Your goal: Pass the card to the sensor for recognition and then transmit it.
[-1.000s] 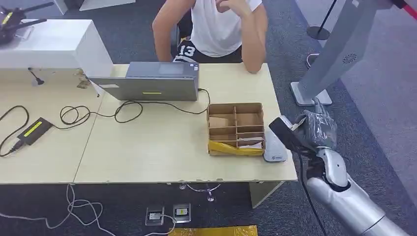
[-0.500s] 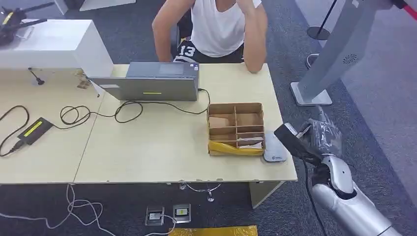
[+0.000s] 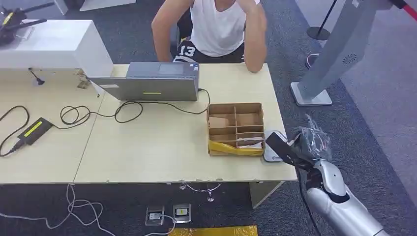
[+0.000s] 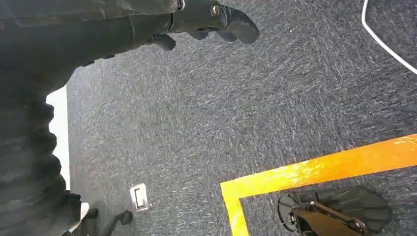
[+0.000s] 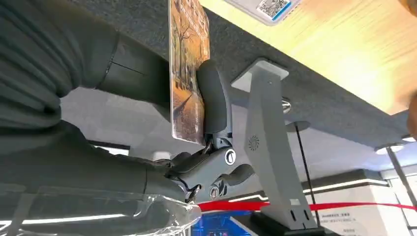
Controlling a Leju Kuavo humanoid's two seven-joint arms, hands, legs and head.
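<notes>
Card in hand, the robot's right hand holds the flat piece at the table's right front corner, only a pale sliver of it showing by the fingers, to the right of the white sensor that lies flat on the tabletop. The sensor sits just beside the right wall of a brown cardboard divided box, which has a yellow strip across its near side. Whether the card touches the sensor cannot be told from the head view.

From the right wrist, the card shows a printed face of autumn trees and is pinched between the thick grey thumb and the hand's body, while the darker fingers curl below it.

The left hand hangs over grey carpet, its dark fingers open and holding nothing.

Across the table a person in a white sleeveless top sits with one elbow on the tabletop, behind a grey laptop. A black cable loops over the wood to the left, near a black power brick.
</notes>
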